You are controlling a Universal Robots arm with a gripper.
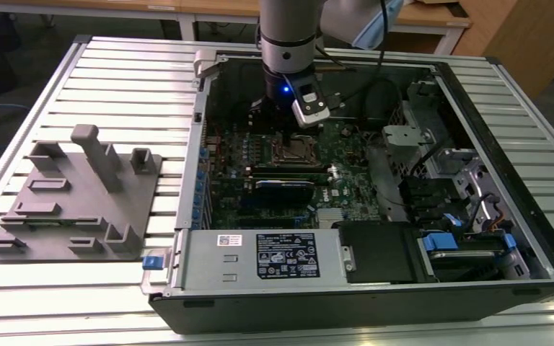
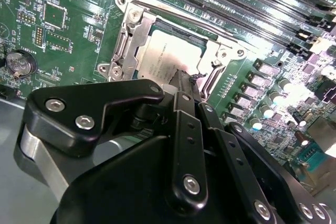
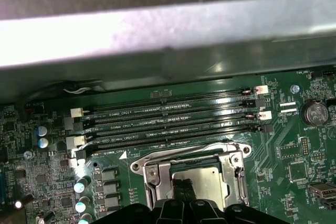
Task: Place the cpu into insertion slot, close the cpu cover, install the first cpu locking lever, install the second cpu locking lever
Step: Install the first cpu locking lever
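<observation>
Because the tool (image 2: 185,80) hangs right over the insertion slot (image 2: 176,51) with its tips almost on the cpu (image 2: 165,59), any sideways slip here could, I judge, scrape the chip or knock it askew on the pin field. Its fingers look pressed close together and grip nothing I can make out, though the tips are partly hidden behind its own black linkage. Directly under the tips, the cpu lies flat in the slot with the cpu cover (image 2: 134,38) framing it, apparently down. Just beyond the tool, a locking lever (image 2: 184,17) runs along the slot's far edge; whether it is latched I cannot tell, and a loose one could spring up. Farther off lie the memory slots (image 3: 173,116), near enough to snag.
</observation>
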